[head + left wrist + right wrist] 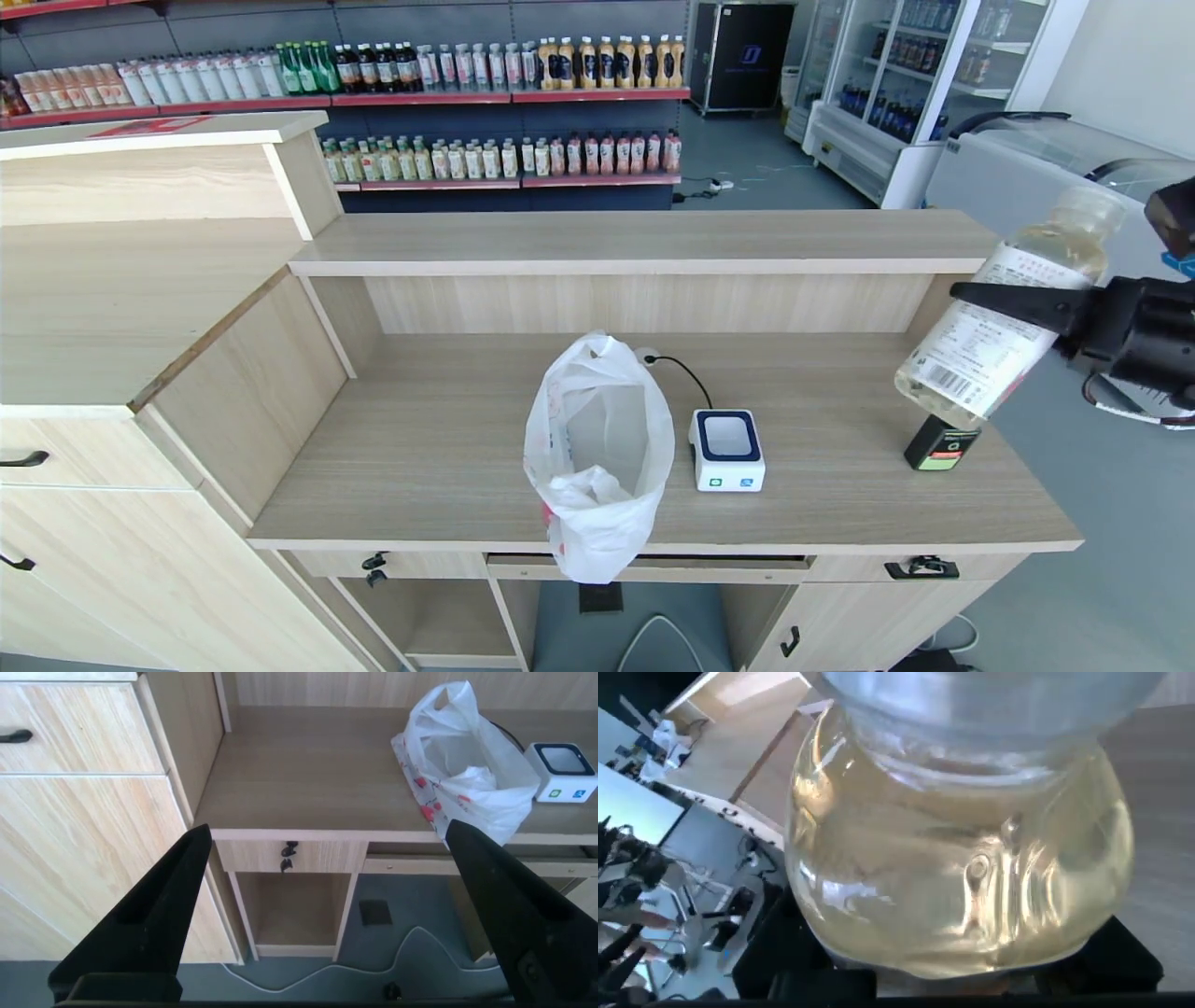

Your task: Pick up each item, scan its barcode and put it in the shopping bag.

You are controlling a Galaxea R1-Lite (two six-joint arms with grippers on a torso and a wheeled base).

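Observation:
My right gripper (1046,303) is shut on a clear bottle of pale yellow drink (1004,313) with a white label, held tilted in the air above the counter's right end. The bottle's rounded shoulder (962,868) looms close in the right wrist view. A small dark green and black item (941,444) stands on the counter just under the bottle. The white shopping bag (597,448) stands open at the counter's middle, with the white barcode scanner (727,449) to its right. My left gripper (327,915) hangs open beyond the counter's front left edge, away from the bag (462,761).
The wooden counter (420,448) has a raised back ledge and a taller cabinet at the left. Drawers with black handles (920,567) line its front edge. A black cable (686,373) runs from the scanner. Shelves of bottles and fridges stand in the room behind.

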